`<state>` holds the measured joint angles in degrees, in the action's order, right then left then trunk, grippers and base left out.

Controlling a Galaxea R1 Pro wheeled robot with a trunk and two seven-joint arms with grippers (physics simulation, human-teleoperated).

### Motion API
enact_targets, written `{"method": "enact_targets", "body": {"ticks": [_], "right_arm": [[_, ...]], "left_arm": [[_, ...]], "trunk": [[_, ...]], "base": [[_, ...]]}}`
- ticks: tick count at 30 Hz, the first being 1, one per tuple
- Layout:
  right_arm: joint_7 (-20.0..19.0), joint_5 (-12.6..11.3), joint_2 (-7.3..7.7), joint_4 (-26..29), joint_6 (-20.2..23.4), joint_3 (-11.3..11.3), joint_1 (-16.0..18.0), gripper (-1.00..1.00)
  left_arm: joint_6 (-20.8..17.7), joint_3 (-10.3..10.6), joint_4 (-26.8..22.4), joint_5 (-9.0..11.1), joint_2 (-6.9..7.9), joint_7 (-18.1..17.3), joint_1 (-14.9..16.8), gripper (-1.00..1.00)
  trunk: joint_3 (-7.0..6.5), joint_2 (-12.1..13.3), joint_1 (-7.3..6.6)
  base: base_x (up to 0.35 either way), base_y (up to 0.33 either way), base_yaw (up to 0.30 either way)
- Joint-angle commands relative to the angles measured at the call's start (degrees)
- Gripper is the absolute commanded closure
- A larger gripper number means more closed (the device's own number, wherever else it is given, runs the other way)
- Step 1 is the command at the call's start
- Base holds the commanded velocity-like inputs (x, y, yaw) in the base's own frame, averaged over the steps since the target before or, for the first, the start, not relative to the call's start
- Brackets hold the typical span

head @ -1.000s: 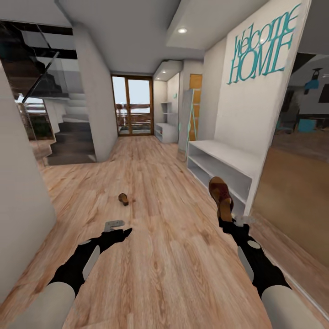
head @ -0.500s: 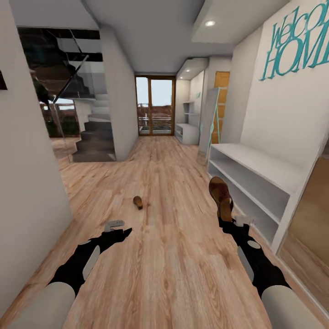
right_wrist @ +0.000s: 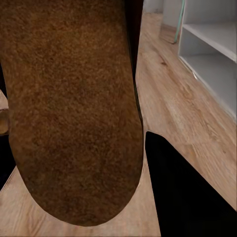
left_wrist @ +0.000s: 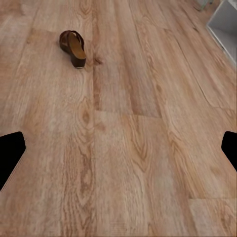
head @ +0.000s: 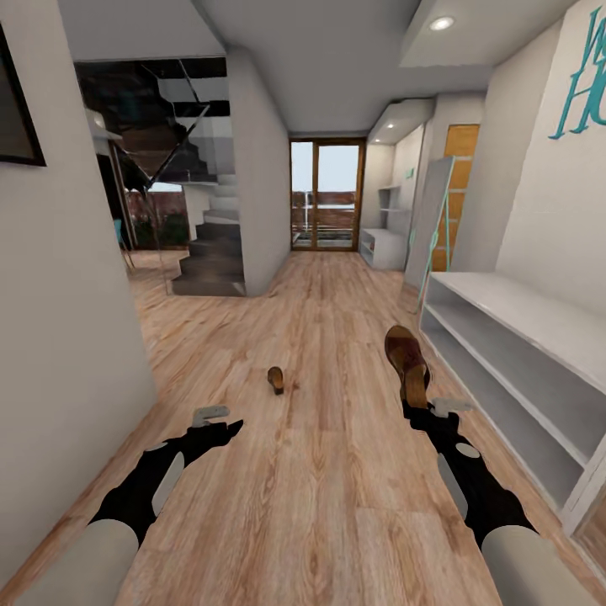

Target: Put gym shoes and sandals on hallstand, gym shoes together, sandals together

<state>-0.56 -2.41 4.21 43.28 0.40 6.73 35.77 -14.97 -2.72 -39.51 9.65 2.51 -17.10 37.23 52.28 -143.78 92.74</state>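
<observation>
My right gripper (head: 418, 408) is shut on a brown sandal (head: 407, 360) and holds it up above the wood-plank corridor floor (head: 337, 471). In the right wrist view the sandal's brown sole (right_wrist: 74, 108) stands close before the camera. The second sandal (head: 275, 379) lies on the floor ahead, between my arms; the left wrist view has this sandal (left_wrist: 74, 48) well beyond my open, empty left gripper (left_wrist: 118, 153). The white hallstand (head: 539, 324) with its open shelves runs along the right wall, right of the held sandal. The gym shoes are out of view.
A grey wall (head: 59, 320) closes in on my left. Stairs (head: 215, 252) rise at the back left, and a glass door (head: 326, 195) ends the corridor. A tall leaning mirror (head: 427, 223) stands just past the hallstand.
The camera has turned left: the hallstand, the wall lettering and the floor sandal have slid right in the picture. Both arms keep their pose, and the right still holds the sandal.
</observation>
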Motion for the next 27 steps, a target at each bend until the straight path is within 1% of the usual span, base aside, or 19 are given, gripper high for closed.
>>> {"method": "enact_targets", "body": {"ticks": [1, 4, 7, 27], "right_arm": [[-0.1, -0.4, 0.01, 0.1, 0.0, 0.0, 0.0, 1.0], [-0.1, -0.4, 0.01, 0.1, 0.0, 0.0, 0.0, 1.0], [-0.1, -0.4, 0.01, 0.1, 0.0, 0.0, 0.0, 1.0], [-0.2, -0.4, 0.01, 0.1, 0.0, 0.1, 0.0, 1.0]], "left_arm": [[-0.6, -0.2, 0.0, 0.5, -0.04, -0.2, 0.0, -1.0], [-0.6, -0.2, 0.0, 0.5, -0.04, -0.2, 0.0, -1.0], [-0.5, -0.1, 0.0, 0.5, -0.04, -0.2, 0.0, -1.0], [-0.5, -0.2, 0.0, 0.5, -0.04, -0.2, 0.0, -1.0]], "trunk": [[0.06, 0.0, 0.02], [0.06, 0.0, 0.02], [0.06, 0.0, 0.02], [0.06, 0.0, 0.02]], "base": [[0.294, -0.221, 0.285], [0.295, -0.221, 0.206], [0.296, -0.221, 0.064], [0.297, -0.221, 0.003]]}}
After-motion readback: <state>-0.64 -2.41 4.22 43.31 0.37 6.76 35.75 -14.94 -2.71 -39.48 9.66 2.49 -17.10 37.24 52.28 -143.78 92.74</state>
